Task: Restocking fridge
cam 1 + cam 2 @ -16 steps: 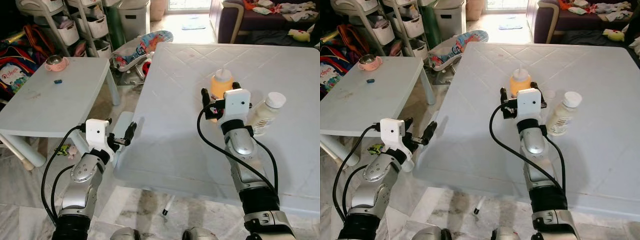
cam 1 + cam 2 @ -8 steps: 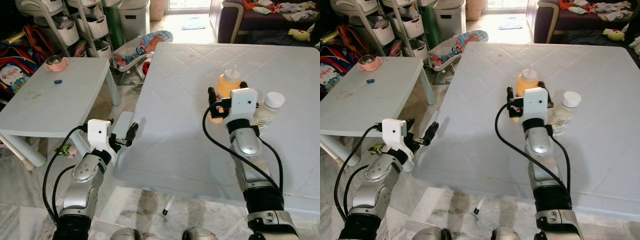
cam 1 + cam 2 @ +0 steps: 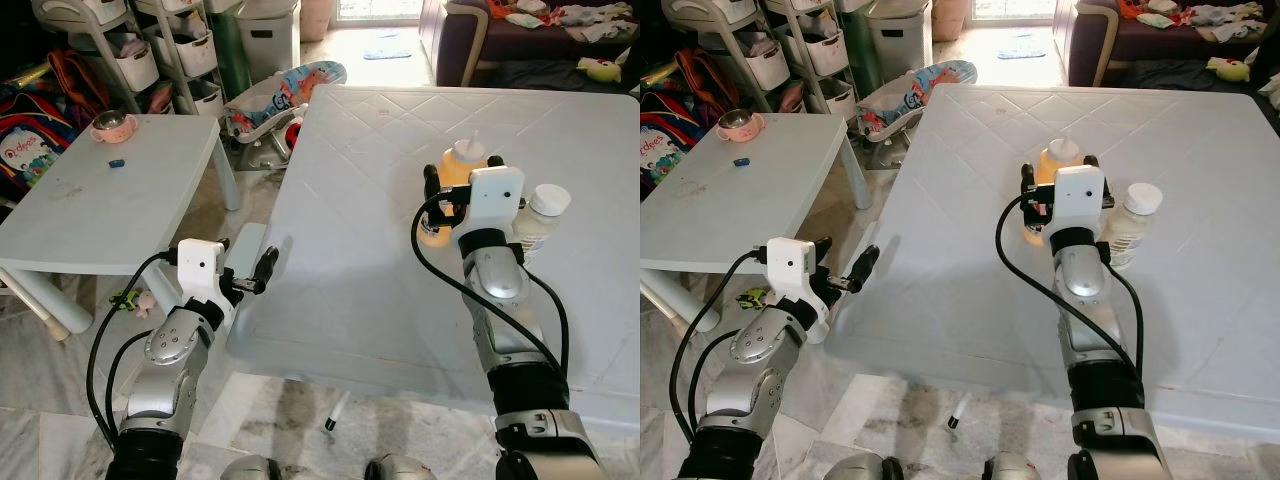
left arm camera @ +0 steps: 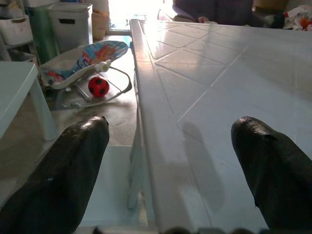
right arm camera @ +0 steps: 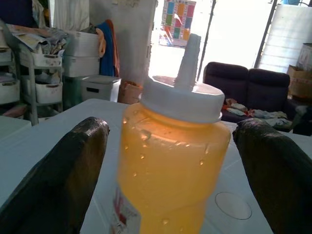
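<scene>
right tool spread, a finger on each side of orange bottle on bench | step: reach to grasp | next: press fingers together, lift | left tool spread, idle at bench edge

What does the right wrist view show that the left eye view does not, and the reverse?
Right wrist view alone: droplets on the orange squeeze bottle, and the fingers standing open on either side of it. Left eye view alone: the pale bottle beside it, the left gripper at the table's edge, and the pink bowl on the small table. Both: the orange bottle upright on the white table.
</scene>
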